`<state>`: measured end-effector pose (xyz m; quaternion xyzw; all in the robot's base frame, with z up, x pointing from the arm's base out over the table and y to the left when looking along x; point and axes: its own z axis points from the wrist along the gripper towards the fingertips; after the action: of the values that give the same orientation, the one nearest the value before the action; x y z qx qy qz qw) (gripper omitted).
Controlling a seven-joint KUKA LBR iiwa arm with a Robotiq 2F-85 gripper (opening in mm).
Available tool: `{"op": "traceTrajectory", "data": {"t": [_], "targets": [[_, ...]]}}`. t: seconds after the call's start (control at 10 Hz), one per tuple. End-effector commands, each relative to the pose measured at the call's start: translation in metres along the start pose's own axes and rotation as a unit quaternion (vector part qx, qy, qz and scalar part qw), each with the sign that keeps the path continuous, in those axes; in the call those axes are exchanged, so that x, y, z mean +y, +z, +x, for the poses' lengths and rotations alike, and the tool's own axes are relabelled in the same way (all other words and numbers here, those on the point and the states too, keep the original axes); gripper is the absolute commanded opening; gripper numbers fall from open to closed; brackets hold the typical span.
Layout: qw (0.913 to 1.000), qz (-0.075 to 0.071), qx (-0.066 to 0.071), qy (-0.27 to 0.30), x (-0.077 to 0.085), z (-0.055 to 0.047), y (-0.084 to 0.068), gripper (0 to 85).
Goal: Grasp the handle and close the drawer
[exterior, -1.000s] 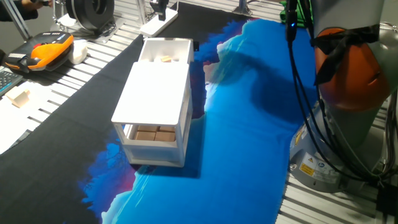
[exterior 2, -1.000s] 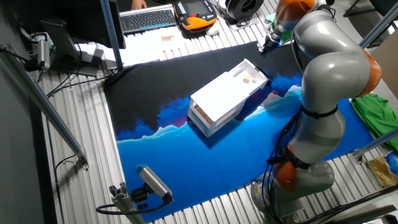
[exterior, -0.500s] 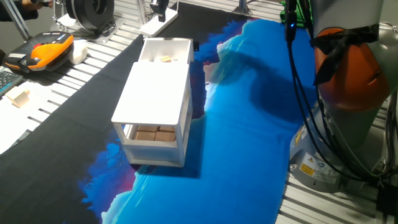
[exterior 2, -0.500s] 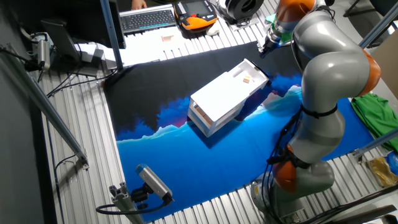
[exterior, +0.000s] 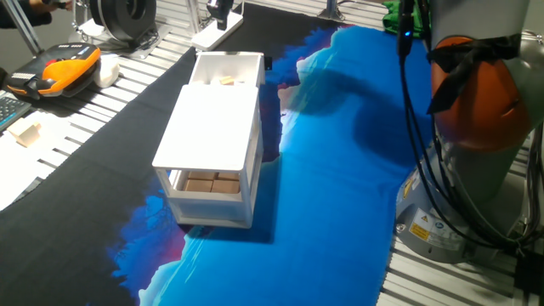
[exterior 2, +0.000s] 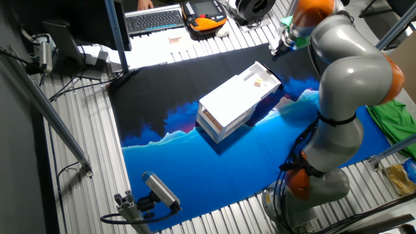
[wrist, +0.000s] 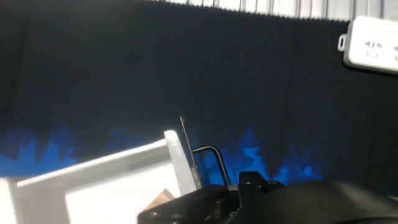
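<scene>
The drawer (exterior: 224,70) stands pulled out from the far end of the white cabinet (exterior: 212,127), with a small tan block inside it. The other fixed view shows the drawer (exterior 2: 259,75) open toward the arm's hand. In the hand view, the drawer's white front wall (wrist: 177,163) carries a thin dark wire handle (wrist: 211,152). My gripper (exterior 2: 280,47) hovers beyond and above the drawer's handle end, apart from it. Only its dark body (wrist: 267,199) fills the bottom of the hand view, and its fingers cannot be made out.
Tan wooden blocks (exterior: 211,182) fill the cabinet's lower tier. A blue and black cloth (exterior: 340,170) covers the table. An orange-black device (exterior: 72,68) and a keyboard (exterior 2: 155,19) lie off the cloth. A white power strip (wrist: 373,51) lies on the cloth, at its far edge.
The arm's upper links have shifted slightly to the right in the other fixed view. The drawer and cabinet have not moved.
</scene>
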<state>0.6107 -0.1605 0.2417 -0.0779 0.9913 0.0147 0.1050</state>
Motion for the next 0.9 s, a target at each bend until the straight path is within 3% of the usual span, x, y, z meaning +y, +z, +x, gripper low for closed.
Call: {"op": "traceTrajectory", "data": {"t": [0.0,0.2,0.3,0.5,0.8], "targets": [[0.9998,0.001,0.019,-0.001,0.0000,-0.0007,-0.0013,0.0],[0.9972,0.006,0.073,-0.015,0.0002,-0.0003,-0.0009,0.0],[0.9946,0.016,0.101,-0.020,0.0002,0.0007,-0.0001,0.0],[0.9890,0.025,0.143,-0.028,-0.0014,0.0032,0.0023,0.0],[0.9851,0.022,0.166,-0.040,-0.0037,0.0074,0.0058,0.0]]}}
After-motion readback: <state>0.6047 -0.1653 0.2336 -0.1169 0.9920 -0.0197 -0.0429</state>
